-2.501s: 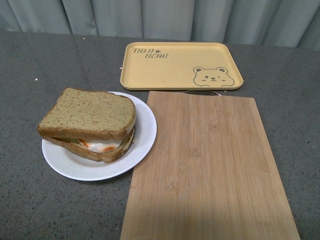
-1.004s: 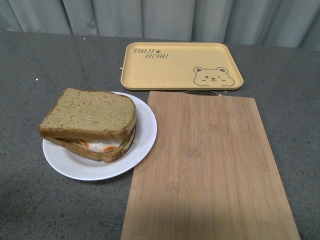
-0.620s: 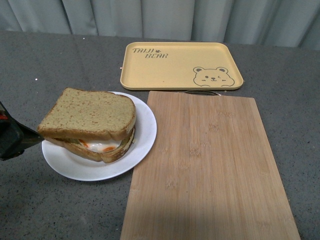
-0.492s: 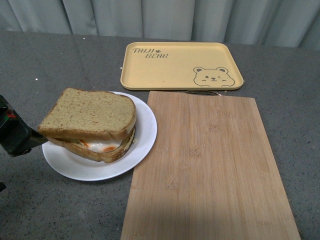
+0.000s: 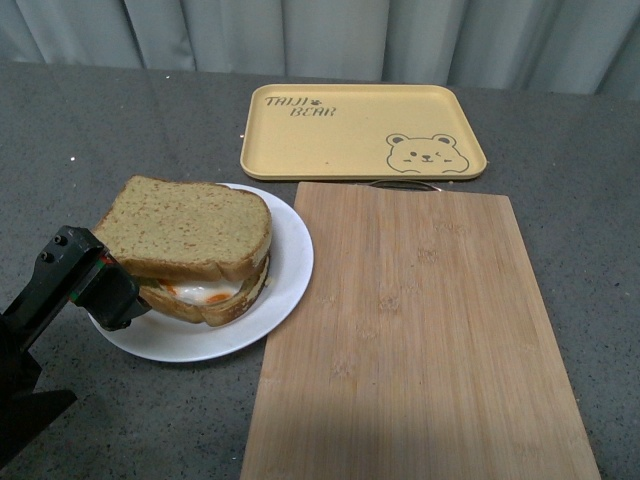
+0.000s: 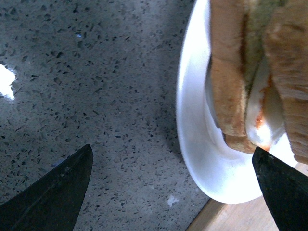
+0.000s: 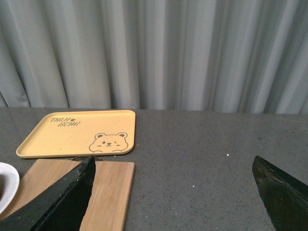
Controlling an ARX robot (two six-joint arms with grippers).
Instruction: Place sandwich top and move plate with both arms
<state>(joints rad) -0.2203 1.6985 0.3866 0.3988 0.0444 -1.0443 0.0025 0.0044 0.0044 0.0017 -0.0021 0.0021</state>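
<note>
The sandwich top [image 5: 185, 225] lies on the egg-bearing lower slice [image 5: 215, 300], both on the plate [image 5: 290, 265], which sits toward the left edge of the worktop [image 5: 80, 120], about midway between its near and far edges. The left gripper [image 6: 172, 151] is at the plate's near-left rim. From the front its black end overlaps the rim and the left corner of the sandwich. In the left wrist view its fingers [image 6: 57, 192] are spread wide, the white rim lies in the gap between them, and they grip nothing. Whether either finger touches the plate cannot be told. The right gripper [image 7: 173, 161] is likewise released and empty, held above the worktop and out of the front view. Half a second ago the left gripper was only a dark shape at the left border of the front view, short of the plate, and two and a half seconds ago no arm showed at all. It has since come in to the rim, while plate and sandwich lie where they did. The worktop is dark grey speckled stone. A bamboo cutting board [image 5: 420, 330] runs from the middle to the near edge, just beside the plate, and a yellow bear tray [image 5: 340, 140] lies near the far edge, where a pleated grey curtain [image 5: 320, 35] hangs.
</note>
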